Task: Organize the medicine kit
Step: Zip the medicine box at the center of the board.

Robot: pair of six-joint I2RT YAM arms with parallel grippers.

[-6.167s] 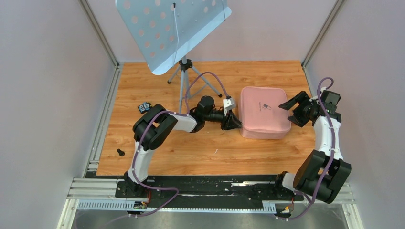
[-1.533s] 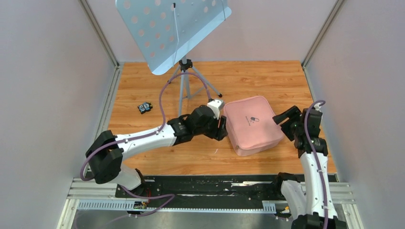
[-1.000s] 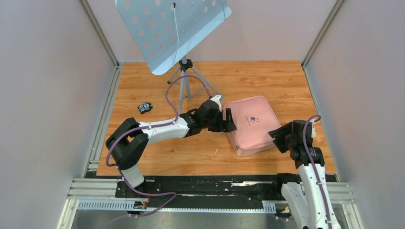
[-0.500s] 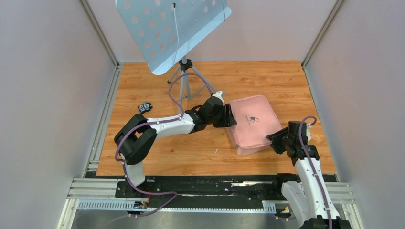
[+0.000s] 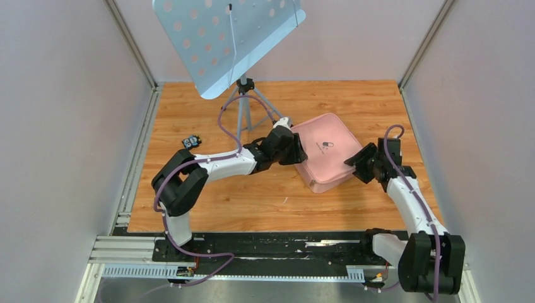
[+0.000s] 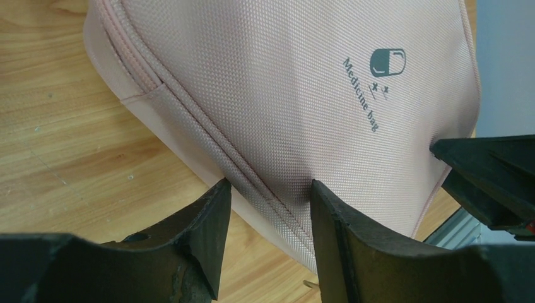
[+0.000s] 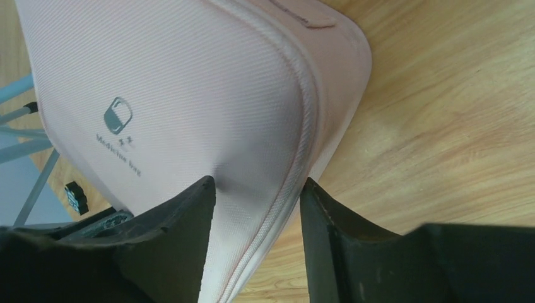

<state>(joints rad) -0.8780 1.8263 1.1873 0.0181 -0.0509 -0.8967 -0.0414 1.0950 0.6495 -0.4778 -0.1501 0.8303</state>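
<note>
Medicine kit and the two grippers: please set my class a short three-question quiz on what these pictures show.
1. True or false: the medicine kit is closed.
2. Of the left gripper and the right gripper, which pinches the kit's edge? A: left only. B: right only. C: both.
3. What words are printed under the pill logo?
Key: 1 true; 2 C; 3 "Medicine bag".
</note>
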